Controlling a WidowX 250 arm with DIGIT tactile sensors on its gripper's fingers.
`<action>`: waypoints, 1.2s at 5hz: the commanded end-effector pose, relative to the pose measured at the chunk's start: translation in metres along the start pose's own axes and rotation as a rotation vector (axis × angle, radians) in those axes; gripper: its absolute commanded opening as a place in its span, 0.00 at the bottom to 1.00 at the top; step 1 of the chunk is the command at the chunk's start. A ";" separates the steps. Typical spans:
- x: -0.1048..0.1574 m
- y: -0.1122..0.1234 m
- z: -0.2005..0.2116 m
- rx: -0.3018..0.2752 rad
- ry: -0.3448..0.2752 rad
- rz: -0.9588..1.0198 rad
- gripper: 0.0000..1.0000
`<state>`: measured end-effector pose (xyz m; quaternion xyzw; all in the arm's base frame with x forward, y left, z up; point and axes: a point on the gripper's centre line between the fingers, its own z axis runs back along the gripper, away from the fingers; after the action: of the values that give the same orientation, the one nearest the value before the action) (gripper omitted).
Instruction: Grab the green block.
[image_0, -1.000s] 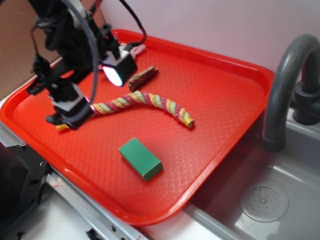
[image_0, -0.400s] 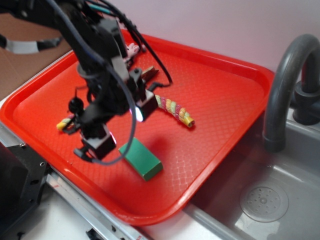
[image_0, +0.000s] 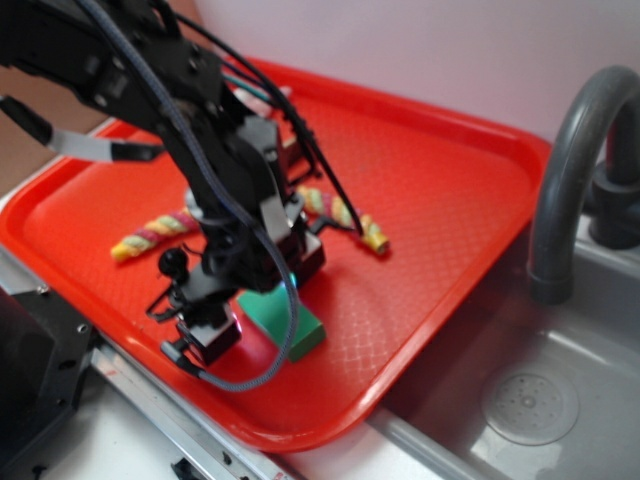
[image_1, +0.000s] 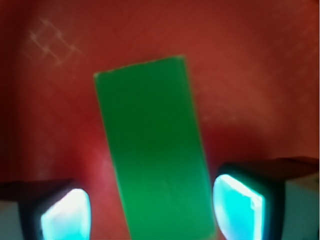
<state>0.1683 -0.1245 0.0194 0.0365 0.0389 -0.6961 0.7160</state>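
— Any lettering, labels or numbers to report from either view?

— None that can be read. The green block shows plain faces with no print, and the red tray carries only its moulded crosshatch texture, no brand mark.

— And on the claw or the arm?

— No legible marking there either; the wrist view is soft, and the glowing pads bear no characters.
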 end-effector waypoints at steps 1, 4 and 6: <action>0.012 0.002 -0.006 0.041 0.058 -0.045 0.00; 0.004 0.010 0.010 0.063 -0.040 0.125 0.00; -0.026 0.022 0.079 0.087 -0.098 0.611 0.00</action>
<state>0.1910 -0.1023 0.0903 0.0420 -0.0078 -0.4476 0.8932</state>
